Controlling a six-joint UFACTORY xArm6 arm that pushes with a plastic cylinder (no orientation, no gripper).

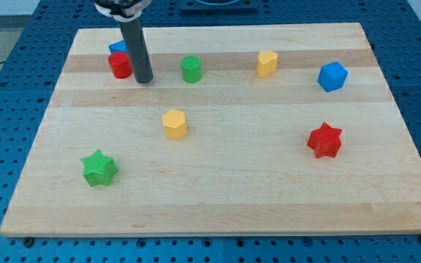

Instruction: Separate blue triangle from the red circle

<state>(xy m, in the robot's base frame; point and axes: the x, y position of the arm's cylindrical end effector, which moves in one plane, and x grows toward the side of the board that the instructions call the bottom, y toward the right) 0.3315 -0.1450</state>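
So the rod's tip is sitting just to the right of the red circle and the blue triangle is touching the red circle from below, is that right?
Not quite. In the camera view my tip does sit just to the view's right of the red circle, but the blue triangle touches the red circle from above, toward the view's top, not from below. It peeks out behind the circle's upper edge.

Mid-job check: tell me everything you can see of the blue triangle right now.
Only a small part of the blue triangle shows, near the board's top-left in the view. It looks like a solid, bright blue plastic block lying flat on the wooden board. The red circle sits directly in front and seems to touch it, hiding its lower part, so its full shape cannot be confirmed. My tip rests just to the right of the pair, close to the red circle.
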